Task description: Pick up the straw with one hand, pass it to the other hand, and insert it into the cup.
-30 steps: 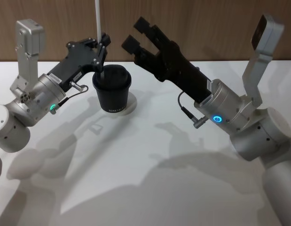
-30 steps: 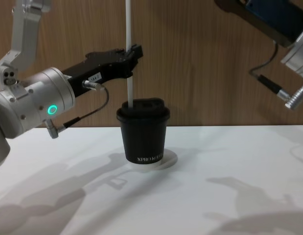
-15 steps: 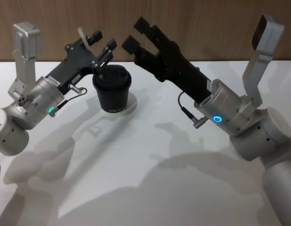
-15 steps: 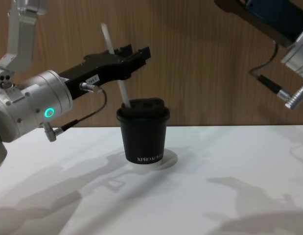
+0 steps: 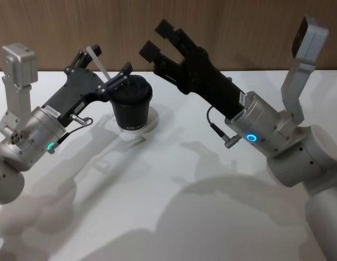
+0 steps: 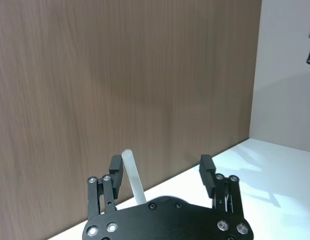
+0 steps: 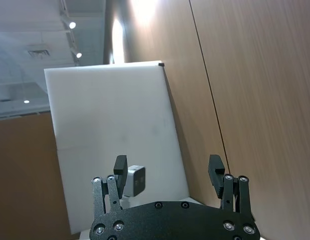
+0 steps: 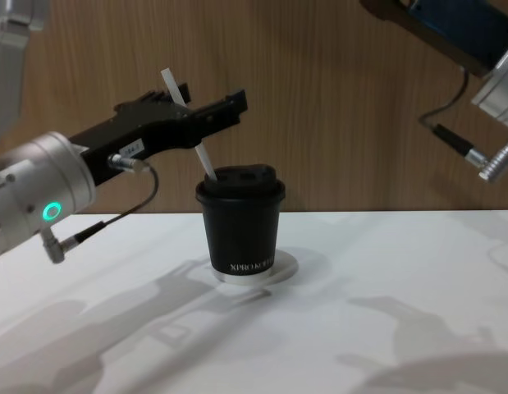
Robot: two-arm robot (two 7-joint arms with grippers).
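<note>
Beside the cup (image 8: 241, 220), the left gripper (image 8: 206, 115) stands open around the straw (image 8: 188, 129).

Even bright overhead light, soft layered arm shadows across the white bench (image 5: 173, 217), ceiling spot glare in right wrist view, frames sharp.

- Cups: one – the black lidded cup (image 5: 130, 104), far left of centre on the white table (image 5: 173, 206), white lettering near its base.
- Straws: one – the white straw (image 8: 188, 123), tilted, lower end at the cup's lid.
- Grippers: two – left gripper (image 5: 103, 73) at the far left around the straw, fingers spread; right gripper (image 5: 157, 42) raised at far centre, fingers apart.
- Discs under the cup: seemingly one, the pale coaster (image 8: 282, 268); edge hard to read.
- Ring lights: two, one per wrist.
</note>
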